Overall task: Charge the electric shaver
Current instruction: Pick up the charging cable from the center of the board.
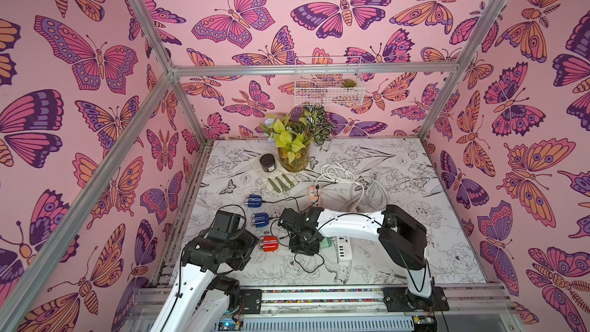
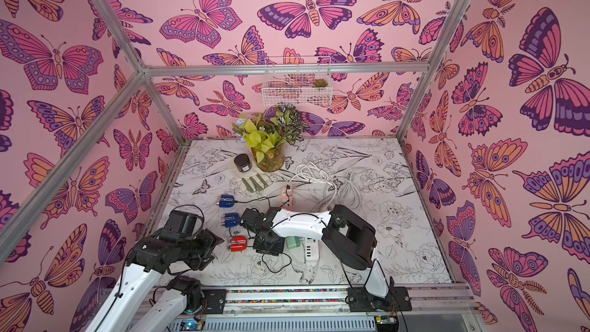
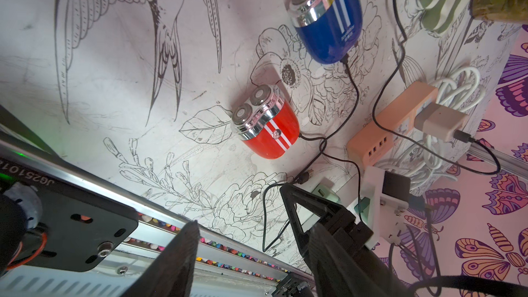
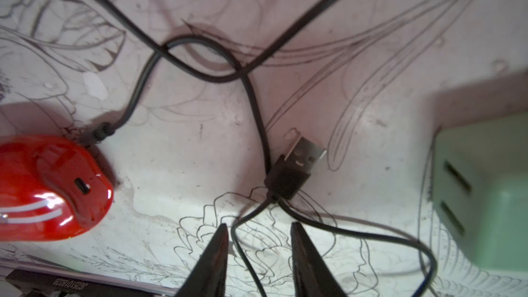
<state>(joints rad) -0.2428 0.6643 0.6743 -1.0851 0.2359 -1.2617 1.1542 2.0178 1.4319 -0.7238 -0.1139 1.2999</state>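
Right wrist: right gripper [image 4: 260, 224] spread, empty, above black cable [image 4: 257, 104] behind USB plug [image 4: 300, 164]; left gripper [image 3: 240, 205] spread, empty. Risk: grabbing cable, plug swivels, misses green adapter [image 4: 485, 195]

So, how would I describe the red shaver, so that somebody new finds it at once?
On the table with the flower print, three shavers lie in a line near the left side. The red shaver lies closest to the front rail; the blue shavers lie behind it, so its colour alone marks it.

White arm links [image 1: 348, 225], black joints [image 1: 403, 234] (thin black cables [image 1: 179, 277] alongside), pointed black fingers [image 4: 217, 258].
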